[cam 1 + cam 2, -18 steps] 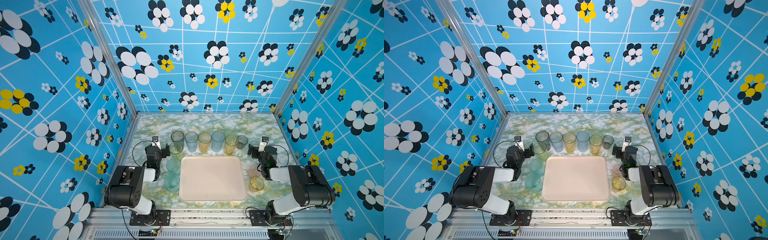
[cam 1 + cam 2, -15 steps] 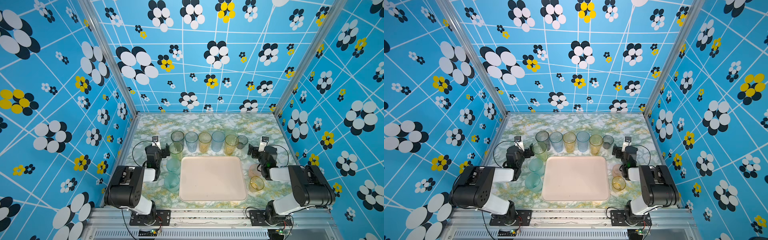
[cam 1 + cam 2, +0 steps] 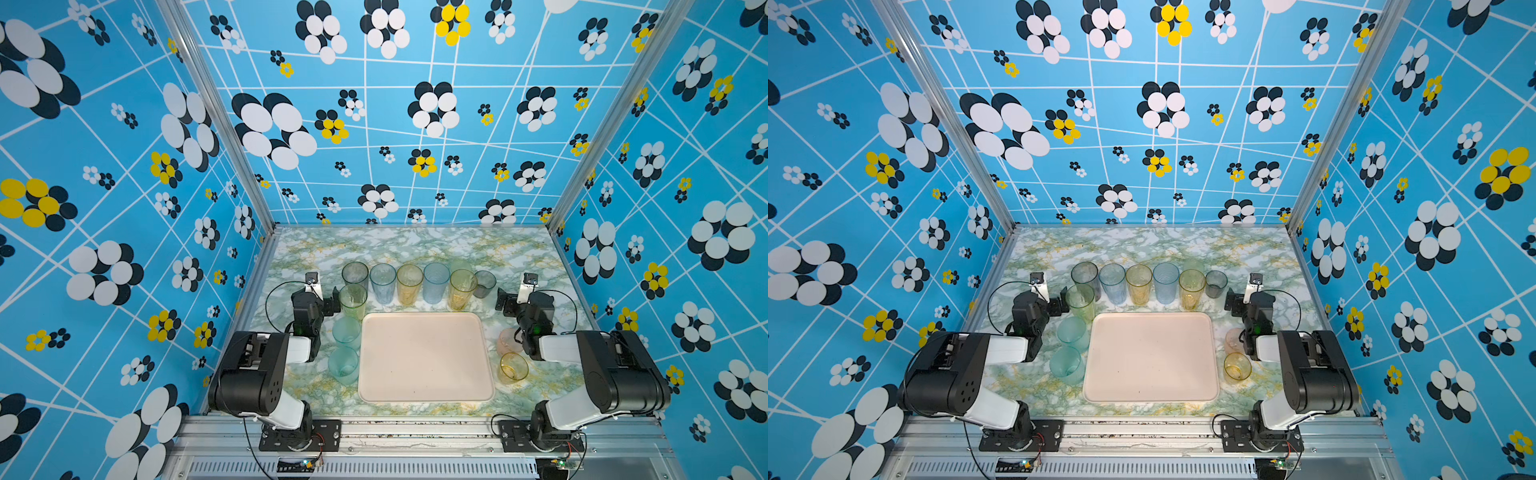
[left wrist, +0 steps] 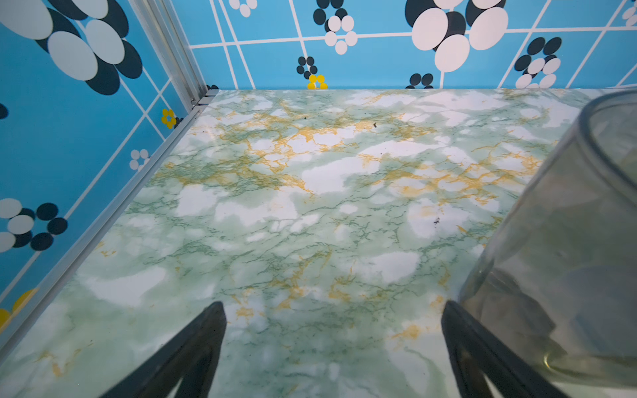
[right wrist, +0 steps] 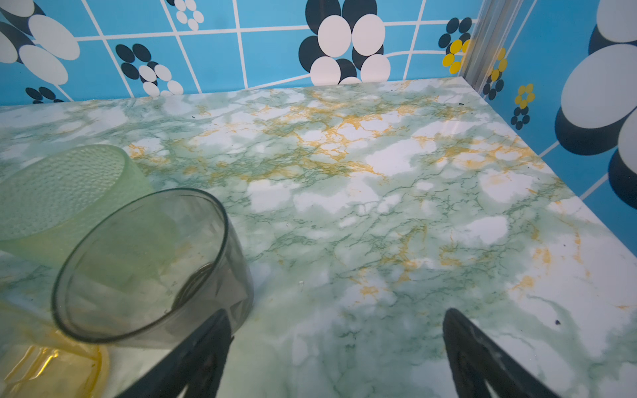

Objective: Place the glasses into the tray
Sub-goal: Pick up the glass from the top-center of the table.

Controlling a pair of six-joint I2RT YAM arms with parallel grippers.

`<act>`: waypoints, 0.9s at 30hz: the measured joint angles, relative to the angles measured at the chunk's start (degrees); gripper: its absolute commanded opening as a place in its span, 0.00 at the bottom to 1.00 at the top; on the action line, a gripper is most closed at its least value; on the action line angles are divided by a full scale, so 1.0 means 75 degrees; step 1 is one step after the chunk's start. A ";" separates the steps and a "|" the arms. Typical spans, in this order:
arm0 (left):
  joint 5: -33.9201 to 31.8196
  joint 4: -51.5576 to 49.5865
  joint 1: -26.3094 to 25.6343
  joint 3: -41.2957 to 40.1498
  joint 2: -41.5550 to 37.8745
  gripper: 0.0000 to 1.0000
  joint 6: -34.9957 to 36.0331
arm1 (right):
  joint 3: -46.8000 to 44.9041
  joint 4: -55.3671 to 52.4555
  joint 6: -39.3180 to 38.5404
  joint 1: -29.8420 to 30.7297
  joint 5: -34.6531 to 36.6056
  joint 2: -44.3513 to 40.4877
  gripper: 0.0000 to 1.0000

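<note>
The cream-pink tray [image 3: 424, 386] [image 3: 1150, 382] lies empty at the front centre in both top views. Several glasses stand in a row behind it, from a tall grey one [image 3: 354, 274] to a short smoky grey one [image 3: 484, 284]. A yellow-green glass [image 3: 353, 301] and two teal ones [image 3: 345, 332] line its left side. A pink glass [image 3: 508, 340] and a short amber glass [image 3: 512, 368] stand to its right. My left gripper [image 4: 332, 310] is open over bare table, with the grey glass [image 4: 568, 241] just outside one finger. My right gripper [image 5: 334, 313] is open and empty beside the short grey glass [image 5: 148, 268].
The table [image 3: 415, 245] has a green and yellow marbled top, walled by blue flowered panels on three sides. An aluminium rail [image 3: 415, 432] runs along the front with both arm bases on it. A pale green glass [image 5: 62, 193] stands behind the yellow one beside the short grey one.
</note>
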 measured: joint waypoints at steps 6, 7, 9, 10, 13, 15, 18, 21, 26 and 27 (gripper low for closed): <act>0.0262 -0.0073 0.0055 0.0003 0.0000 0.90 0.0052 | 0.0000 0.0000 0.0003 0.0000 0.0003 0.0000 0.89; 0.0283 -0.0085 0.0055 0.0003 0.0000 0.88 0.0052 | 0.0000 0.0000 0.0000 0.0000 0.0000 0.0000 0.88; 0.0318 -0.0108 0.0070 0.0003 0.0000 0.84 0.0055 | 0.0000 0.0000 0.0003 0.0000 0.0003 0.0000 0.84; 0.0326 -0.0117 0.0076 0.0003 0.0000 0.82 0.0055 | 0.0000 0.0000 0.0006 0.0000 0.0000 0.0000 0.81; 0.0338 -0.0122 0.0076 0.0003 0.0000 0.79 0.0052 | 0.0003 -0.0009 0.0009 0.0000 0.0026 -0.0003 0.78; 0.0306 -0.0169 0.0076 0.0017 -0.0003 0.74 0.0047 | 0.0047 -0.0137 0.0026 0.0000 0.0117 -0.0067 0.78; 0.0178 -0.0571 0.0076 0.0189 -0.0117 0.70 0.0012 | 0.0102 -0.0557 0.0032 0.0000 0.0233 -0.0545 0.77; -0.0096 -0.1107 0.0061 0.0300 -0.0705 0.70 -0.0012 | 0.0221 -0.1212 0.0058 0.0000 0.0283 -0.1396 0.75; -0.0799 -0.2477 -0.0294 0.0487 -0.2634 0.68 -0.0163 | 0.0994 -0.3002 0.0396 -0.0006 0.0312 -0.2774 0.71; -0.0962 -0.2827 -0.0452 0.0589 -0.3063 0.69 -0.0198 | 0.1288 -0.3535 0.0510 -0.0006 0.0283 -0.2975 0.70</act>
